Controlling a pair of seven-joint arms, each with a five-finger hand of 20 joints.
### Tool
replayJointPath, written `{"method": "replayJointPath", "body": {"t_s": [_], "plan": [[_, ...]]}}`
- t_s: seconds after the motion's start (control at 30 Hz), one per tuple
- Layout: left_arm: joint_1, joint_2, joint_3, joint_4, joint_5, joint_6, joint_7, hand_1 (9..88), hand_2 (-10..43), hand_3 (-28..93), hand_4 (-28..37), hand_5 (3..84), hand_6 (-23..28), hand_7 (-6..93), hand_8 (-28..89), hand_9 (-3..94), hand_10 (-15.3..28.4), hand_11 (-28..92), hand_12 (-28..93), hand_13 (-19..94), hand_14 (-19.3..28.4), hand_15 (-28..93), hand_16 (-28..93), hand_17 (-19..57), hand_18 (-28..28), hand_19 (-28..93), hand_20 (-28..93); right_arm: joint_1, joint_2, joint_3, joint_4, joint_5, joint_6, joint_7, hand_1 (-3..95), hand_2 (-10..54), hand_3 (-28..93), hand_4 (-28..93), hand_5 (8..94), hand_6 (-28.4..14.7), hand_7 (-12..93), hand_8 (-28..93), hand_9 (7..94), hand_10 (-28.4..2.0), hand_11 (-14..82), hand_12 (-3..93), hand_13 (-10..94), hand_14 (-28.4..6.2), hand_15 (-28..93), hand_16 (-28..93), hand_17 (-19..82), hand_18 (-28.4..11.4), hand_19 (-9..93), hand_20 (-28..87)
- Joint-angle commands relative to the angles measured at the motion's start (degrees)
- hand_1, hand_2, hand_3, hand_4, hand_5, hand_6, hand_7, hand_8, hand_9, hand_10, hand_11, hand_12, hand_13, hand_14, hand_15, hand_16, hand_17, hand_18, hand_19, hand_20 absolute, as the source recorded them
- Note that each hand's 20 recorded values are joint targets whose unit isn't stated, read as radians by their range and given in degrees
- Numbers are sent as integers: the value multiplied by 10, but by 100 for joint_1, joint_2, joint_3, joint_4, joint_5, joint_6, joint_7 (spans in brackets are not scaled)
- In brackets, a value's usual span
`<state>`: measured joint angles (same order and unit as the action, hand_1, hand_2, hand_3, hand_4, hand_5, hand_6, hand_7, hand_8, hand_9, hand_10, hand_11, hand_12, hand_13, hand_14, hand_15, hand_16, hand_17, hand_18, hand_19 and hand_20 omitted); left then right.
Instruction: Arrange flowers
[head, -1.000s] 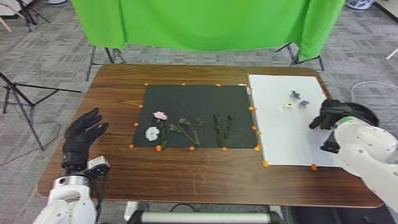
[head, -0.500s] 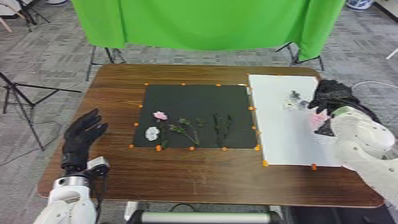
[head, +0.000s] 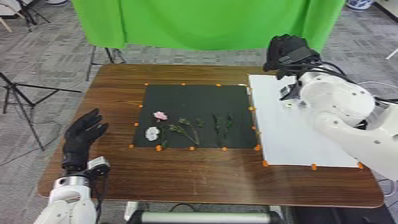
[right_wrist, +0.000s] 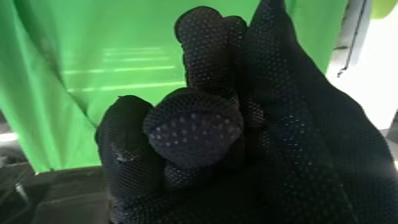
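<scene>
Brown wood-grain table (head: 204, 180), cut flowers laid flat on a black rectangle (head: 182, 100).
Pink bloom (head: 160, 115), rounded white bloom (head: 152, 133), thin green sprigs (head: 185, 129); small pale bloom (head: 287, 104) on white sheet (head: 311, 147), beside the masking right arm (head: 338, 97). Mesh-gloved right hand (head: 290, 52): fingers curled; hold cannot be told. Left hand (head: 83, 137) relaxed, empty.

The robot has rounded white arms (head: 339, 97), black cables (head: 330, 68) and black gloves (head: 286, 50) with small pale dots (right_wrist: 194, 131)
</scene>
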<state>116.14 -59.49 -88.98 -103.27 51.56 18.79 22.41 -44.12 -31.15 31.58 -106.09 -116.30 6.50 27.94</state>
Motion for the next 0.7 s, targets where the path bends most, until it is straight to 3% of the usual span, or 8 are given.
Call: {"method": "replayJointPath", "body": {"t_s": [0.03,0.17,0.2,0.27,0.37,0.53,0.7], "plan": [[124,-25,-30,-22,-61,61,-5,421,-95,677,-126,406,-4,222,-108,375,108,229,118,397,155,277,-19,155,143,268,248,-658,287,667,262,-25,-601,351,595,-79,612,-162,783,-20,187,95,879,-125,129,339,918,-30,564,342,644,-126,932,520],[110,-52,-29,-4,-29,13,-22,420,-95,677,-126,407,-7,224,-109,377,108,230,118,397,155,277,-18,155,142,267,248,-1345,412,1419,207,239,-1578,624,502,-88,617,-138,741,-15,191,82,820,-137,182,259,895,-44,579,334,621,-138,932,538],[115,-50,-28,-8,-29,13,-20,421,-95,677,-127,407,-7,224,-109,377,109,230,118,397,155,277,-18,155,142,267,248,-1461,404,1546,243,244,-1810,660,435,-92,640,-134,712,-14,181,0,787,-146,180,239,879,-52,588,328,608,-146,932,543],[144,-44,-34,-18,-54,15,-9,421,-95,676,-126,406,-8,224,-109,377,109,230,118,397,155,277,-18,155,142,267,248,-1714,428,1777,231,311,-2106,788,307,-95,639,-116,639,-27,141,-70,717,-172,150,218,854,-67,596,320,583,-159,932,546],[117,-57,-33,-17,-22,-21,-48,421,-95,675,-125,407,-9,224,-110,377,108,230,118,396,156,278,-17,155,142,267,248,-1900,337,1983,324,456,-2575,978,226,-95,601,-106,541,-39,76,-57,624,-202,87,198,839,-81,582,311,568,-168,932,531],[57,-64,0,-4,29,-86,-97,420,-95,675,-124,406,-11,225,-110,377,108,228,118,396,156,277,-18,154,142,266,248,-2340,247,2307,419,468,-2908,1188,172,-95,553,-117,443,-52,20,-41,511,-238,58,163,839,-89,554,301,560,-172,931,496],[99,-79,-36,-28,51,-97,-127,419,-95,675,-124,407,-11,225,-110,378,109,228,119,396,157,277,-18,154,143,267,248,-2732,236,2493,555,311,-2942,1340,161,-95,550,-129,430,-54,12,-36,497,-250,54,140,843,-89,540,297,558,-173,928,474]]}}
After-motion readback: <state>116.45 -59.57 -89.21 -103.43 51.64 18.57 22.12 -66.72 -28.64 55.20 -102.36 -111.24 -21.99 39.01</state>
